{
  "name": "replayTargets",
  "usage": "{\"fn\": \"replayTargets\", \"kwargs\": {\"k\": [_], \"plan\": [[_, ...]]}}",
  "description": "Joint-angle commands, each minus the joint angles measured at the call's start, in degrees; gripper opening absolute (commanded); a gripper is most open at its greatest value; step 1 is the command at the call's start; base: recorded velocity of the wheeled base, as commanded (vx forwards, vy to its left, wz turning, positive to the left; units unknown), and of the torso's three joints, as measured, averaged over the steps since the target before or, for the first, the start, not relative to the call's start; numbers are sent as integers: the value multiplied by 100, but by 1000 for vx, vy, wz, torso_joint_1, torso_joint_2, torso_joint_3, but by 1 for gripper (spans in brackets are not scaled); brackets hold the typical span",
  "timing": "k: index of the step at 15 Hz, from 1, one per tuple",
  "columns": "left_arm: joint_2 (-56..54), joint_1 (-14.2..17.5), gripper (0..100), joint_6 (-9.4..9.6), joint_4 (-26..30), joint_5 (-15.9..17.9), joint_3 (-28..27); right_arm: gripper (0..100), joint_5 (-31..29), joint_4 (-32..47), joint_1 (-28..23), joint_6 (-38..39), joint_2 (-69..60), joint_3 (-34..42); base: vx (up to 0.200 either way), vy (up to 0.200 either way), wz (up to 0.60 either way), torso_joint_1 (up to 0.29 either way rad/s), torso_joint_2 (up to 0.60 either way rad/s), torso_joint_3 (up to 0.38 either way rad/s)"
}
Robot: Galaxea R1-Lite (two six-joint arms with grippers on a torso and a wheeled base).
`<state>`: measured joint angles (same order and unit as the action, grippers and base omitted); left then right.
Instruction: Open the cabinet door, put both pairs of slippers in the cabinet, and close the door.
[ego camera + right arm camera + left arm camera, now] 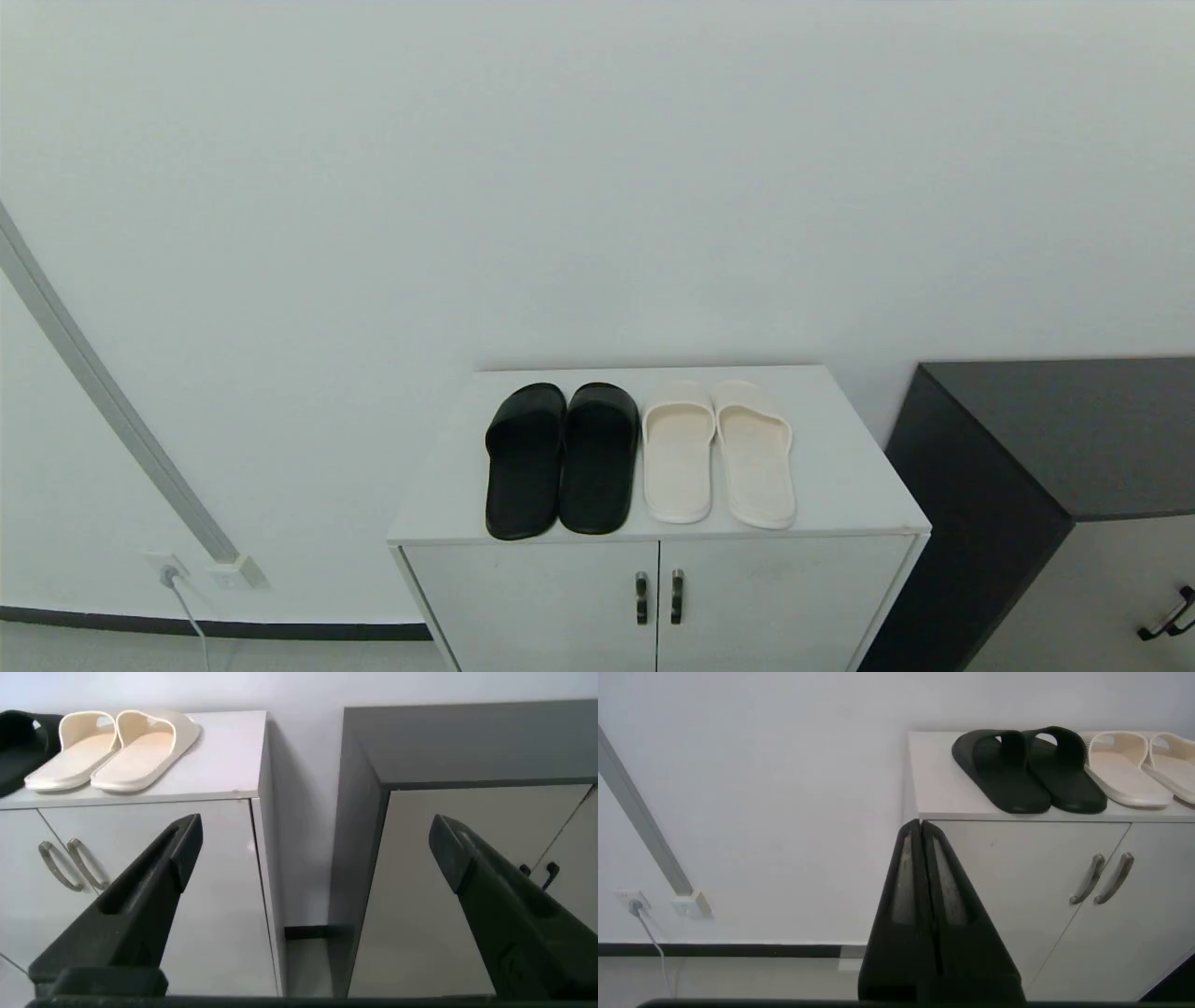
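A white cabinet (868, 495) stands against the wall with both doors closed and two grey handles (658, 597) side by side at the middle. On its top lie a black pair of slippers (560, 459) on the left and a cream pair of slippers (717, 450) on the right. In the left wrist view my left gripper (921, 826) is shut and empty, held out in front of the cabinet's (1018, 896) left corner, below the black slippers (1029, 769). My right gripper (318, 835) is open and empty, off the cabinet's (224, 765) right side, with the cream slippers (112, 749) beyond it.
A taller dark grey cabinet (1074, 439) stands close to the right of the white one, with a narrow gap between them. A wall socket with a plugged cable (173, 574) and a slanted grey conduit (103, 392) are on the wall at left.
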<state>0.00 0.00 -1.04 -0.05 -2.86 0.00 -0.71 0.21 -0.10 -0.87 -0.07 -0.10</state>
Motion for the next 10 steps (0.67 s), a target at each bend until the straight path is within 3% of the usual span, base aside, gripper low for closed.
{"fn": "replayTargets", "kwargs": {"k": [1, 2, 4, 6, 8, 10], "plan": [[0, 0, 0, -2, -4, -4, 0, 100, 0, -3, -8, -1, 7, 1, 0, 0, 0, 0, 0, 0], [0, 0, 0, -2, -4, -4, 0, 100, -52, -47, -8, -19, 7, -43, 0, 0, 0, 0, 0, 0], [0, 0, 0, -2, -4, -4, 0, 100, -61, 181, 19, 667, 913, -1502, 0, 0, 0, 0, 0, 0], [0, 0, 0, -2, -4, -21, 0, 100, 97, 682, 36, -72, 1194, -1045, 0, 0, 0, 0, 0, 0], [0, 0, 0, -2, -4, -12, 0, 100, 290, 559, 62, -63, 1361, -799, 0, 0, 0, 0, 0, 0], [0, 0, 0, -2, 5, -4, 0, 100, 528, 551, 71, -63, 1862, -1098, 0, 0, 0, 0, 0, 0]]}}
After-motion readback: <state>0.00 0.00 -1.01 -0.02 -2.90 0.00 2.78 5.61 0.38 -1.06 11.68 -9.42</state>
